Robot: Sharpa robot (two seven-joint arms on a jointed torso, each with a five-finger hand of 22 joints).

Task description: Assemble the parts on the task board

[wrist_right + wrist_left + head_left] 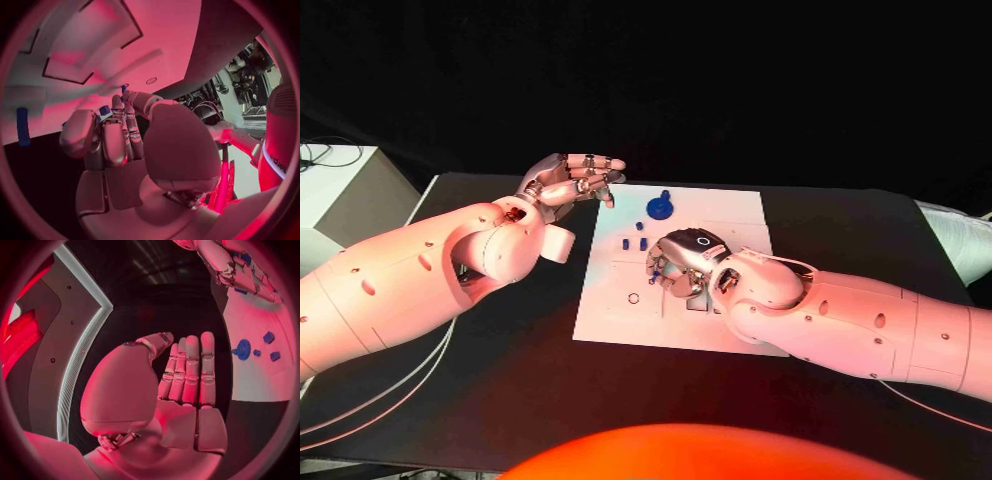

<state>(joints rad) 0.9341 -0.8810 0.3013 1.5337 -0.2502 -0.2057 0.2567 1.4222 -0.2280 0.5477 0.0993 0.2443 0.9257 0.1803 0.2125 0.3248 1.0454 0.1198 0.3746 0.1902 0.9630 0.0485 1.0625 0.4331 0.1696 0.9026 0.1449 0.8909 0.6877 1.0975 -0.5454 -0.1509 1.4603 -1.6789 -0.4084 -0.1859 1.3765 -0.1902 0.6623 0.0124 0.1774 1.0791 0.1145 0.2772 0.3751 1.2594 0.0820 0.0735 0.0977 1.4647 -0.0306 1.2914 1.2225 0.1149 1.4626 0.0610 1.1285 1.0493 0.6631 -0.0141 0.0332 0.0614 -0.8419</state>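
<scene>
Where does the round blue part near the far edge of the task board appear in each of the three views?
Head view: the round blue part lies near the far edge of the task board, right of the left hand.
Left wrist view: it lies on the board to the right of the fingers.
Right wrist view: I cannot pick it out.
Shared landmark: the white task board.

Parts (pixel 658 207) on task board (pixel 733 215)
</scene>
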